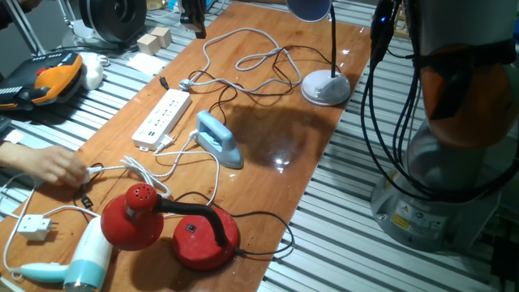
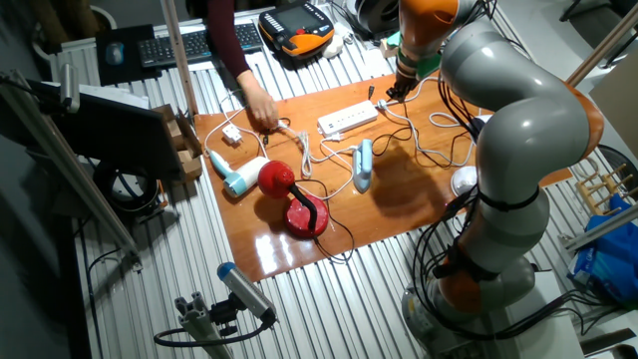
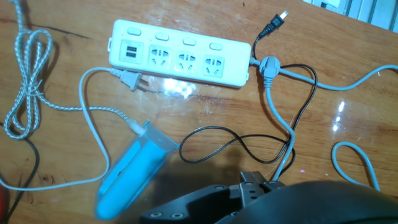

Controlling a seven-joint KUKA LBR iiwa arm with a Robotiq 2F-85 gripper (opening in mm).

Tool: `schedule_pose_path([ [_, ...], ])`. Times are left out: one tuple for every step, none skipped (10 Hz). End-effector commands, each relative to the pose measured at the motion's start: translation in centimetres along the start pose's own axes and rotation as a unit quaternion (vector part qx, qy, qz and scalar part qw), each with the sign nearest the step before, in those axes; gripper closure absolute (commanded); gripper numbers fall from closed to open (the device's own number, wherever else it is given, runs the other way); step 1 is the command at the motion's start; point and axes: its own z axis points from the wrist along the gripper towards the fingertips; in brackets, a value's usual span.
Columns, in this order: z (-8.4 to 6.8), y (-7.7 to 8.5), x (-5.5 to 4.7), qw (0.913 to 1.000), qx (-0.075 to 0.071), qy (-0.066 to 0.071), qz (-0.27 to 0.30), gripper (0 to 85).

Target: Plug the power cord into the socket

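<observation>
The socket [image 3: 180,53] is a long white power strip lying flat on the wooden table, also seen in one fixed view [image 1: 162,118] and in the other [image 2: 347,120]. The power cord's small white plug [image 3: 127,79] lies on the table against the strip's near side, in no outlet. Its smooth white cord [image 3: 25,93] curves off to the left, past the light-blue iron [image 3: 130,171] [image 1: 219,139]. My gripper [image 3: 256,180] [image 1: 195,24] [image 2: 399,92] hangs above the table beyond the strip. Its fingertips are together and hold nothing.
A thin black cord with a black plug [image 3: 273,25] crosses near the strip's right end. A white desk lamp [image 1: 324,85], a red lamp [image 1: 195,231], a hair dryer [image 1: 81,264] and a boxy white adapter [image 1: 32,227] share the table. A person's hand [image 1: 49,166] reaches in at the left.
</observation>
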Motion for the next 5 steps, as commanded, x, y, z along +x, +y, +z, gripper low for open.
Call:
schedule_pose_path([
  [-0.01, -0.02, 0.05, 1.0000, -0.002, 0.001, 0.000, 85.0],
  [-0.05, 0.01, 0.00, 1.0000, 0.001, 0.000, 0.000, 85.0],
  [-0.09, 0.07, -0.10, 1.0000, 0.002, -0.002, 0.000, 85.0],
  [-0.12, 0.12, -0.18, 1.0000, 0.003, -0.001, 0.000, 85.0],
  [-0.11, 0.14, -0.22, 1.0000, 0.003, 0.000, 0.000, 85.0],
])
